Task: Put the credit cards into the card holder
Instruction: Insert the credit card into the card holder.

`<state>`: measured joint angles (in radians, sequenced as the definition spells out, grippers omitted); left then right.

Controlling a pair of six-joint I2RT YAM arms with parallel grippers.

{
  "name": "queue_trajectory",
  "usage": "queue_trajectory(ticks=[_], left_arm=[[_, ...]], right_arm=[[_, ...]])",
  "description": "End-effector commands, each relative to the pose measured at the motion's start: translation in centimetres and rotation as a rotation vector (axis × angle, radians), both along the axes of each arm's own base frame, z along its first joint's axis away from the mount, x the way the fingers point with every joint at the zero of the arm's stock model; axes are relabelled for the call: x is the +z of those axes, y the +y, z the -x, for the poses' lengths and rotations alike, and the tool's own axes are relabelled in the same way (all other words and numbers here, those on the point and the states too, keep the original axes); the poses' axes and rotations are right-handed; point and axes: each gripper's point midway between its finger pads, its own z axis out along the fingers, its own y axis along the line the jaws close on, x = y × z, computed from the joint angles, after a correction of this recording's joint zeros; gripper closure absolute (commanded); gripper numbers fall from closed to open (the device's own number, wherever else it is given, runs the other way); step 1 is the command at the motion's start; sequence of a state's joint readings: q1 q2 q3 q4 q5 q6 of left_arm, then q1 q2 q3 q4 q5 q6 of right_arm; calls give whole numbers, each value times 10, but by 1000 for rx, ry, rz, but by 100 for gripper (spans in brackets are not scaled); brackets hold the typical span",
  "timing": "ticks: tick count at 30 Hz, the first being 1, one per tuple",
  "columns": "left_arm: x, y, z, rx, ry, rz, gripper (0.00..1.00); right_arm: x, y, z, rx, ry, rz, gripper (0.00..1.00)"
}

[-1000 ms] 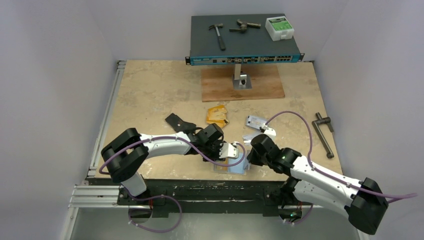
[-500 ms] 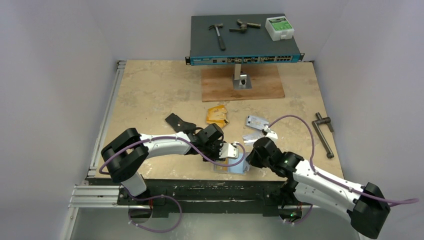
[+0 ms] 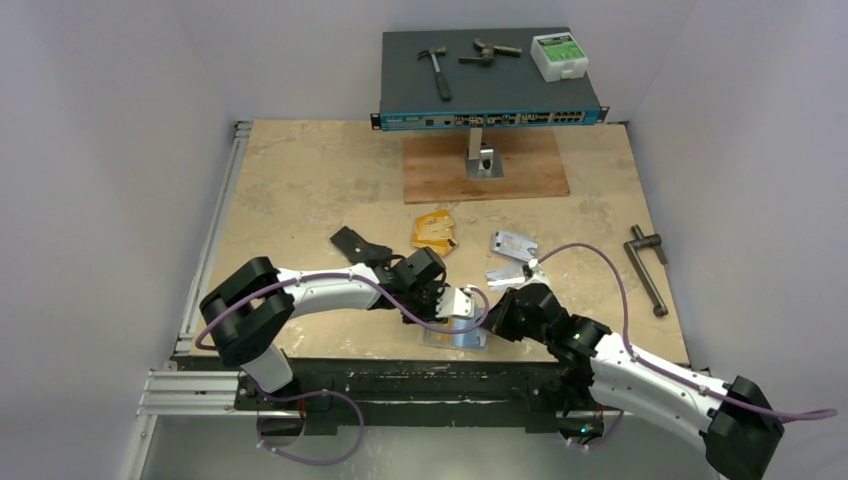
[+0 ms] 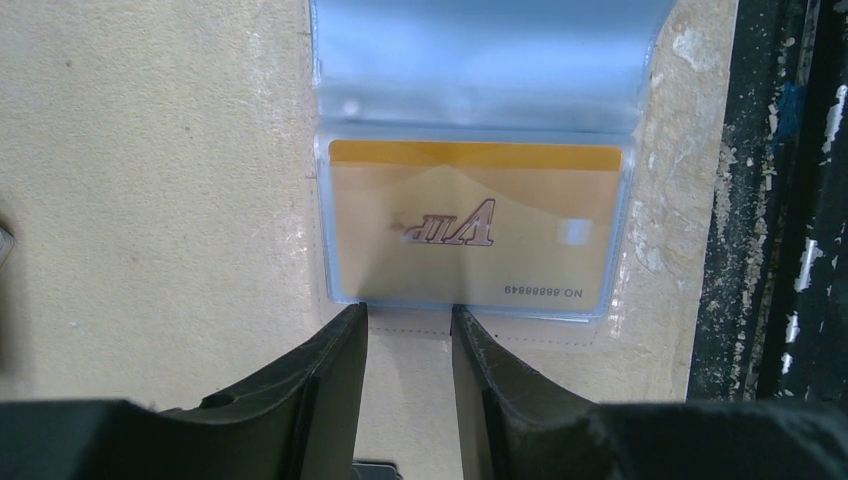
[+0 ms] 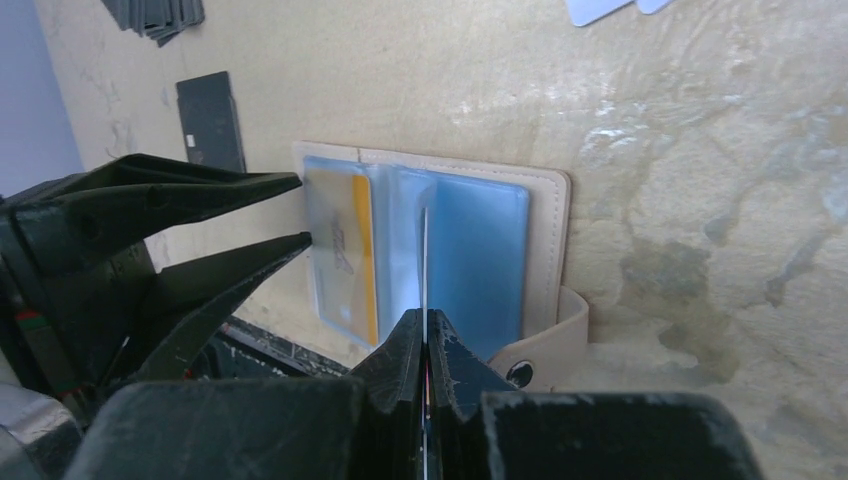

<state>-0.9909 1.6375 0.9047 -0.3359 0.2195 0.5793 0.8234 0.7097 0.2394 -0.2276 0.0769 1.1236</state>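
Card holder (image 3: pixel 452 339): open flat, lower centre of the overhead view, gold card (image 4: pixel 470 220) pocketed.
Right gripper (image 5: pixel 424 325): pinching a credit card (image 5: pixel 424 255) edge-on, blue pockets (image 5: pixel 485 250) straight ahead of its tip.
Left gripper (image 4: pixel 408 318): jaws part-spread at the holder's edge.

from above, the card holder (image 3: pixel 448 338) is partly covered by the left hand (image 3: pixel 466 304) and the right hand (image 3: pixel 492 320); its lower part shows. the right wrist view gives the held card (image 5: pixel 424 262) edge-on, a thin line, so its face and colour cannot be told, and its lower end is lost between the pinched fingers. the snap tab (image 5: pixel 545 352) sits partly behind that hand. the black pieces (image 5: pixel 152 12) and silvery cards (image 5: pixel 600 8) are cut by the top edge. in the left wrist view the upper blue pocket (image 4: pixel 480 60) is blurred and cut off, and whether the left fingertips (image 4: pixel 340 345) touch the holder is unclear.
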Motion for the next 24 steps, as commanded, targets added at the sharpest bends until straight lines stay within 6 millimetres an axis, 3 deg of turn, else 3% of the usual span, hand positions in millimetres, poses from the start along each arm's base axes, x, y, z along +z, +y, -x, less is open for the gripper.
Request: queue_trajectory(ticks=[1, 6, 13, 18, 24], left_arm=[[22, -5, -4, -21, -31, 33, 64], [33, 1, -11, 11, 1, 57, 64], [36, 4, -15, 12, -2, 58, 64], [36, 5, -16, 8, -4, 53, 64], [42, 11, -24, 9, -24, 52, 64]], right_arm=[[26, 23, -11, 25, -58, -122, 100], [41, 38, -19, 65, -115, -166, 100], [40, 50, -19, 124, -110, -174, 100], [56, 59, -22, 187, -170, -183, 100], [60, 71, -22, 250, -179, -185, 100]])
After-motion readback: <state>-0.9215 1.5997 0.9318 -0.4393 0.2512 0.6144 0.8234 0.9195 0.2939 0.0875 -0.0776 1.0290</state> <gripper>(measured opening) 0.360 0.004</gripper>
